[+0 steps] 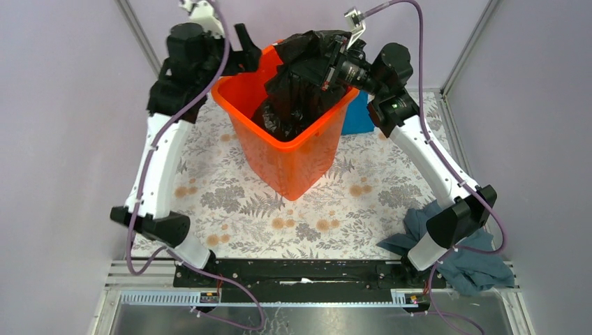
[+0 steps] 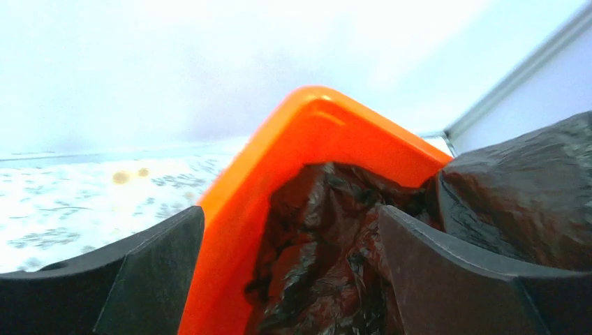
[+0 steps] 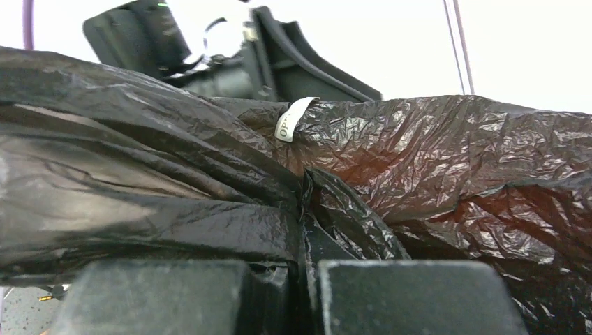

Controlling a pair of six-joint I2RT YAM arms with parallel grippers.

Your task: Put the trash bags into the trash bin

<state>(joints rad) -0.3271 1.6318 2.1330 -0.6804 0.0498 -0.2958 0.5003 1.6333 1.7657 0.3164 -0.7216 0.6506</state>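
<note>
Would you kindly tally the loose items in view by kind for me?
tall orange plastic bin: 1
glossy black plastic bag: 1
cloths: 2 (bright blue cloth, grey-blue cloth)
Total: 4

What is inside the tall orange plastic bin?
The wrinkled glossy black plastic bag hangs into the orange bin; its top bunches above the rim, pinched by the right gripper. The bag covers the bin's floor, so anything underneath cannot be seen.
</note>
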